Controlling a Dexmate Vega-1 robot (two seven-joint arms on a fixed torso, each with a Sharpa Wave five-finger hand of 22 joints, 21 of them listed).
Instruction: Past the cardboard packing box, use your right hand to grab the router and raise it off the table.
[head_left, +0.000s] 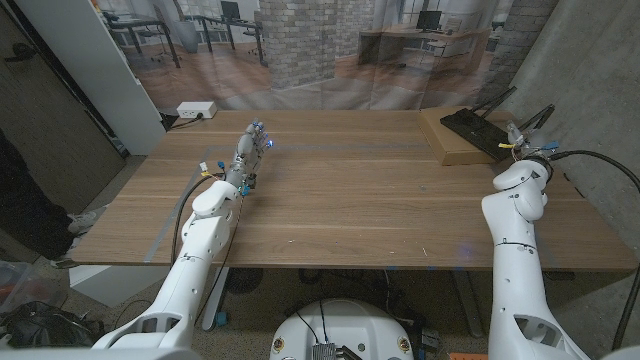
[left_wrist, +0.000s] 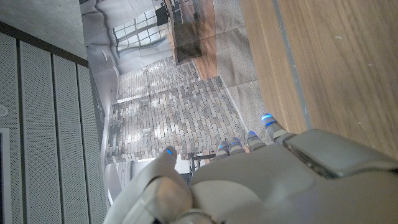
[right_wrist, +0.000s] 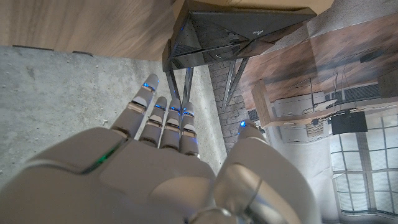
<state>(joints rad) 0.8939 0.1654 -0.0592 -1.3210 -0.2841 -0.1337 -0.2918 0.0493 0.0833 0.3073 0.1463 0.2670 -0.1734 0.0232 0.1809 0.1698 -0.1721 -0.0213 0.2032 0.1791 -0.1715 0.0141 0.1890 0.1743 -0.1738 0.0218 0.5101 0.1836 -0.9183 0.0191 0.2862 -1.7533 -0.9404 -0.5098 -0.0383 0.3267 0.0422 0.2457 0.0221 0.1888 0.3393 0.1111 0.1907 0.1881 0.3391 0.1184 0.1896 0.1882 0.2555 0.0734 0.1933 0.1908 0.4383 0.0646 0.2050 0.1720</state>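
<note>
Head view: router (head_left: 476, 127) lies on the box (head_left: 452, 148) at the table's (head_left: 340, 190) far right, just beyond the right hand (head_left: 523, 140), whose fingers are spread and empty. Likely risks: snagging the antennas (right_wrist: 180, 84) or dragging the box. Left hand (head_left: 250, 145) waits empty, fingers extended, well apart; a white power strip (head_left: 196, 109) lies beyond.

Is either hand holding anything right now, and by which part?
Nothing is held. The right hand is open short of the router; the left hand holds nothing.
</note>
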